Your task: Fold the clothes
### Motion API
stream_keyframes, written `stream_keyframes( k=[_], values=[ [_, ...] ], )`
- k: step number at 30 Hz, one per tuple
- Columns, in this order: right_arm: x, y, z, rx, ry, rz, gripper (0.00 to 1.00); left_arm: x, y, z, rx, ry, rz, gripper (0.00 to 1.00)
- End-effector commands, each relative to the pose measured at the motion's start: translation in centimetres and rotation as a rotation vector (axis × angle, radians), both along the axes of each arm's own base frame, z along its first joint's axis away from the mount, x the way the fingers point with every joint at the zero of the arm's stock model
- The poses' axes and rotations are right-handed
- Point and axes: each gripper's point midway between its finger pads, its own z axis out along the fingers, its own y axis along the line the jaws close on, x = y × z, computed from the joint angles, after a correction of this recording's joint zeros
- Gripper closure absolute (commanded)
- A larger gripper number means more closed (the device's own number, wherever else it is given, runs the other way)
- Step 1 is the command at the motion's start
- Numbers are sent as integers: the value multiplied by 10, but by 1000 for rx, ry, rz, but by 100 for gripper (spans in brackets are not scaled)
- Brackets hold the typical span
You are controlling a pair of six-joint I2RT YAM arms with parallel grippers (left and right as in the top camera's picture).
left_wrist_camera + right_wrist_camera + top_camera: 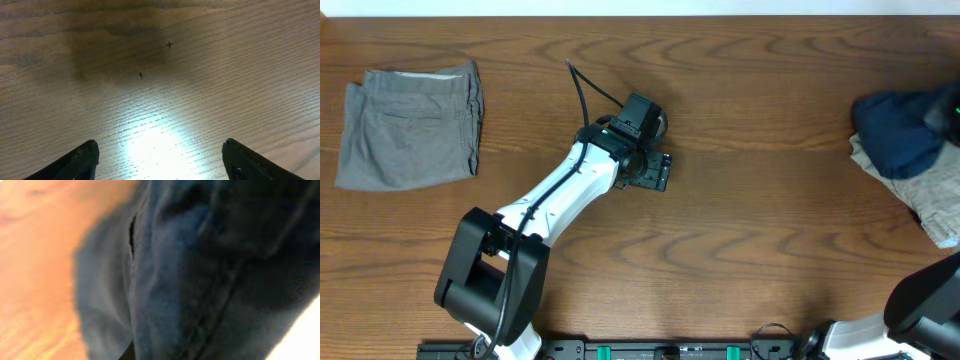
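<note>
The clothes, a dark navy-blue garment (897,133), lie bunched at the far right of the table on top of a pale beige garment (932,196). My right gripper (948,108) is at the right edge, blurred, at the top of the navy cloth. In the right wrist view the navy cloth (200,275) fills the frame, blurred, and hides the fingers; the gripper looks shut on it. My left gripper (650,170) is open and empty over bare wood near the table's middle; the left wrist view shows its two tips (160,147) wide apart.
Light grey folded shorts (412,125) lie at the far left. The wooden table (760,230) spans the view. The left arm reaches in from the front edge at the lower left.
</note>
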Motion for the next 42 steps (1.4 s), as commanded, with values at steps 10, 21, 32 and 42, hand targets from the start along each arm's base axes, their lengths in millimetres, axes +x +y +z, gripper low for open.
stream_keyframes(
  k=[10, 21, 32, 42],
  values=[
    [-34, -64, 24, -99, -32, -102, 99, 2, 1, 9, -1, -18, -4, 20],
    [-52, -84, 24, -21, -103, -210, 33, -5, 5, 7, 14, 8, -5, 20],
    [-25, -7, 48, 249, -276, 55, 15, 12, 14, 36, -33, -79, 35, 14],
    [-5, 120, 20, 273, -44, 508, 8, 34, 126, 81, -41, -129, 325, 2]
  ],
)
